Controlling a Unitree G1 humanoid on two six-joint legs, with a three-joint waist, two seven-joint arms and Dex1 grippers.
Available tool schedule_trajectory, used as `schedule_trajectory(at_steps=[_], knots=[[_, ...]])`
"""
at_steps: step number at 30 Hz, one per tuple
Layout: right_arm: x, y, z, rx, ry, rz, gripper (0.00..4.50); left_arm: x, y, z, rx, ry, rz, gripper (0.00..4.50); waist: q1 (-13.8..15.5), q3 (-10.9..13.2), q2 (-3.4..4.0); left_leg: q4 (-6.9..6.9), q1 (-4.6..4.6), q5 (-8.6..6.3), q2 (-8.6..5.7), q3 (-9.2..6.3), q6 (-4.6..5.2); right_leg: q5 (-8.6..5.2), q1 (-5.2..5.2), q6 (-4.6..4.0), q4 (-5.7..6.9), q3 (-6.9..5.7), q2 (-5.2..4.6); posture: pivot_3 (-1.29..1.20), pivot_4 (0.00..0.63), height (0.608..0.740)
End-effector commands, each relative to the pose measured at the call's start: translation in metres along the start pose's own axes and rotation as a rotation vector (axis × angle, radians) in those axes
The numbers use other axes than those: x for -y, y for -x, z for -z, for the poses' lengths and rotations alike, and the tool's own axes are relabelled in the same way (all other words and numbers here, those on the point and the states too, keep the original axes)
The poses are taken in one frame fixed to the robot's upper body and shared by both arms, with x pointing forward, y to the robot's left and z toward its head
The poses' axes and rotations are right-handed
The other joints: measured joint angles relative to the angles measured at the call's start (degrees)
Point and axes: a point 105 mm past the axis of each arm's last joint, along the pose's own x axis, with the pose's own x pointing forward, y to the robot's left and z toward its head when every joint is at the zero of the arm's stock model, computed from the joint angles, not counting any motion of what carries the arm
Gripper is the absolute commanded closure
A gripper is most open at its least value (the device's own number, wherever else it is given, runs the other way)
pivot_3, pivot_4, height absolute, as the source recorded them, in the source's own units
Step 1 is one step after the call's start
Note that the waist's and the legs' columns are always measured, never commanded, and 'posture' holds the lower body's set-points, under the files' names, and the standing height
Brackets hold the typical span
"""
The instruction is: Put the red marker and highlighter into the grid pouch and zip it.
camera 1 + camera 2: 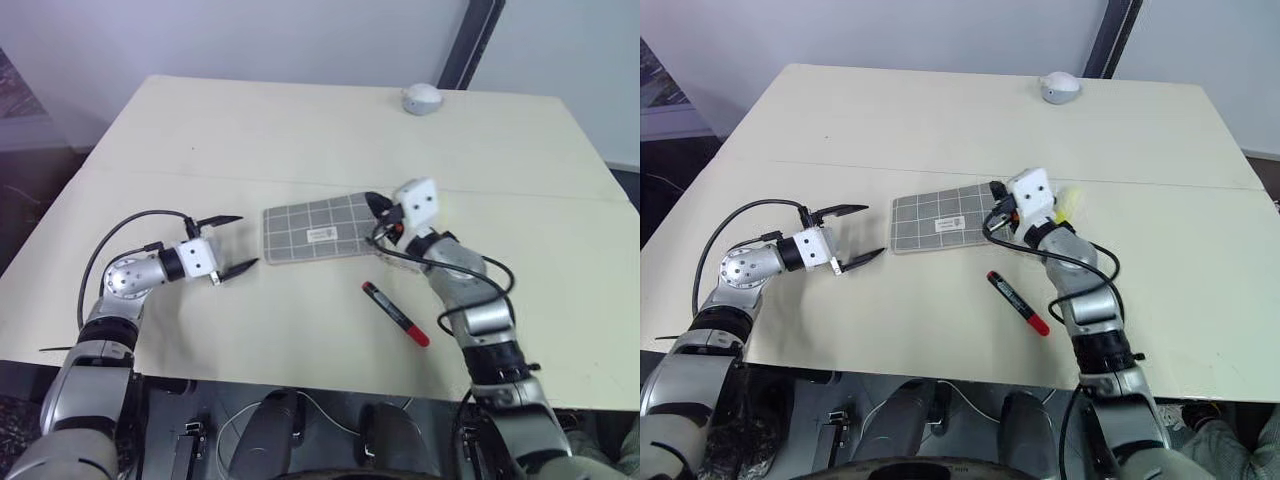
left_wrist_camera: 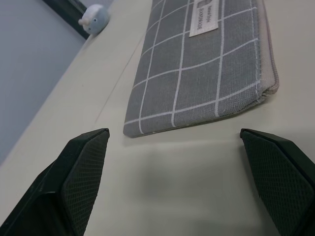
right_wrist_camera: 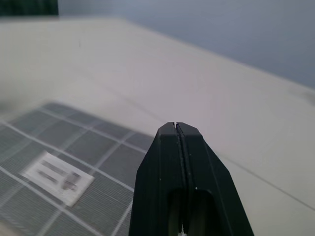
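Left arm bent at the elbow on the left side, forearm running right, left gripper roughly level and pointing right, fingers spread wide with nothing between them. Right arm reaches from the near right edge up and left toward centre, elbow slightly bent, cable looped along the forearm, white wrist block on top. Right gripper points far-left, about level, fingers pressed flat together, no gap showing.
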Motion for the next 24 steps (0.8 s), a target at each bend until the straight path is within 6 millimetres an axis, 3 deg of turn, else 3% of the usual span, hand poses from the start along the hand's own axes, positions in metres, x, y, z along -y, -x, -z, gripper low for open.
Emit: schedule_trajectory(at_steps=[1, 7, 15, 19, 22, 24], knots=[[0.006, -0.005, 0.019, -0.108, 0.119, 0.022, 4.47, 0.002, -0.004, -0.001, -0.005, -0.042, 0.027, 0.0, -0.07, 0.0, 0.0, 0.0, 0.01, 0.0, 0.01, 0.02, 0.0, 0.0, 0.0, 0.0, 0.01, 0.0, 0.0, 0.0, 0.15, 0.74], [-0.002, 0.003, 0.044, -0.212, 0.195, -0.028, 4.47, 0.01, -0.009, -0.001, -0.004, -0.094, 0.064, 0.0, -0.14, -0.01, -0.01, 0.01, 0.11, 0.02, 0.02, 0.03, -0.02, 0.0, -0.08, 0.01, 0.15, 0.0, 0.02, 0.0, 0.15, 0.74], [-0.011, 0.002, 0.038, -0.187, 0.188, -0.065, 4.47, 0.015, -0.037, -0.01, 0.028, -0.108, 0.078, 0.0, 0.02, -0.03, -0.01, 0.03, 0.15, 0.01, 0.03, 0.02, -0.03, 0.0, -0.08, 0.01, 0.22, 0.01, 0.0, 0.0, 0.15, 0.74], [-0.008, 0.004, 0.035, -0.182, 0.178, -0.056, 4.47, 0.027, -0.05, -0.009, 0.008, -0.107, 0.145, 0.0, -0.01, -0.04, -0.01, 0.05, 0.15, 0.01, 0.03, 0.02, -0.02, 0.0, -0.07, 0.01, 0.23, 0.01, 0.0, 0.0, 0.15, 0.74], [-0.008, 0.006, 0.034, -0.179, 0.181, -0.055, 4.5, 0.027, -0.053, -0.007, -0.001, -0.077, 0.141, 0.87, -0.08, -0.05, 0.0, 0.05, 0.15, 0.01, 0.03, 0.02, -0.03, 0.0, -0.08, 0.01, 0.24, 0.01, 0.01, 0.0, 0.15, 0.74], [-0.007, 0.008, 0.034, -0.178, 0.177, -0.049, 4.5, 0.028, -0.054, -0.005, -0.013, -0.039, 0.141, 1.91, -0.05, -0.06, 0.0, 0.06, 0.15, 0.02, 0.03, 0.02, -0.02, 0.0, -0.08, 0.02, 0.26, 0.01, 0.01, 0.0, 0.15, 0.74]])
